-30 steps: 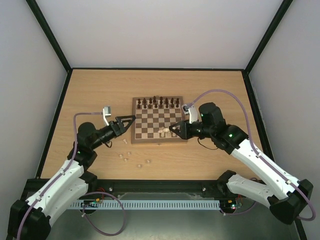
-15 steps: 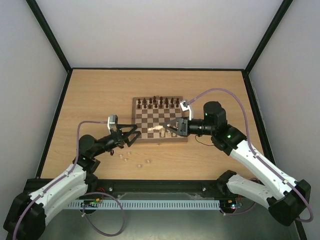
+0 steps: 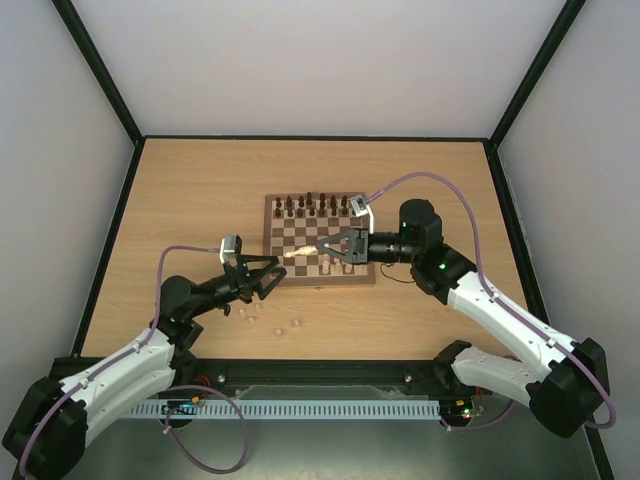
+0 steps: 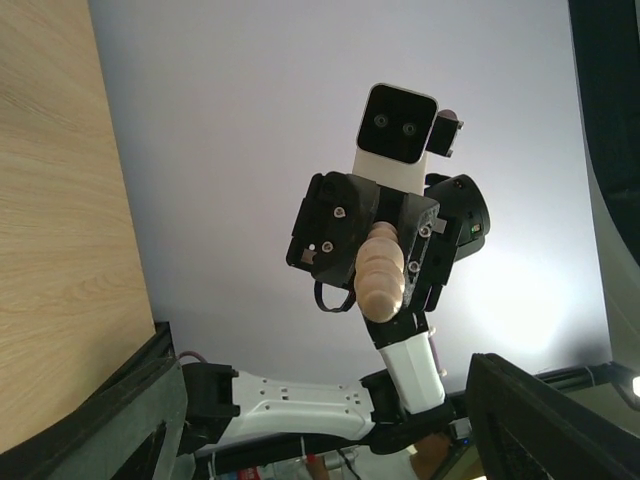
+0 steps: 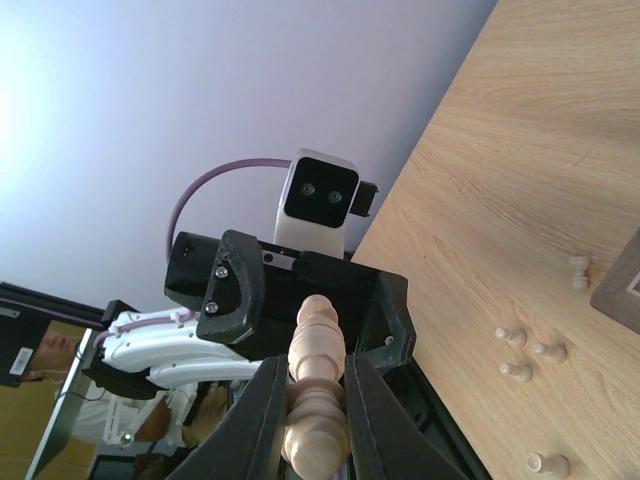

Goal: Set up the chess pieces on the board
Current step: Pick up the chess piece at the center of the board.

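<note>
**Top camera:** The right fingers [image 3: 332, 248] reach level across the near rows of the chessboard [image 3: 300, 232], clamped on a pale chessman [image 3: 300, 252]. The piece is carried sideways, its free end towards the left fingers [image 3: 268, 268]. Those stand spread just off the board's near left corner, in what looks like a mid-air hand-over. Dark pieces [image 3: 315, 207] line the far rows. A few pale pawns [image 3: 272, 322] lie loose on the wooden surface [image 3: 190, 190] near the left arm.

**Left wrist camera:** The lens looks straight at the offered piece. Its own fingers sit wide apart at the frame's lower corners with nothing between them, seemingly lined up to receive it.

**Right wrist camera:** Both fingers pinch the piece around its middle and leave the far end exposed. That is probably so the partner arm can take it and stand it upright.
</note>
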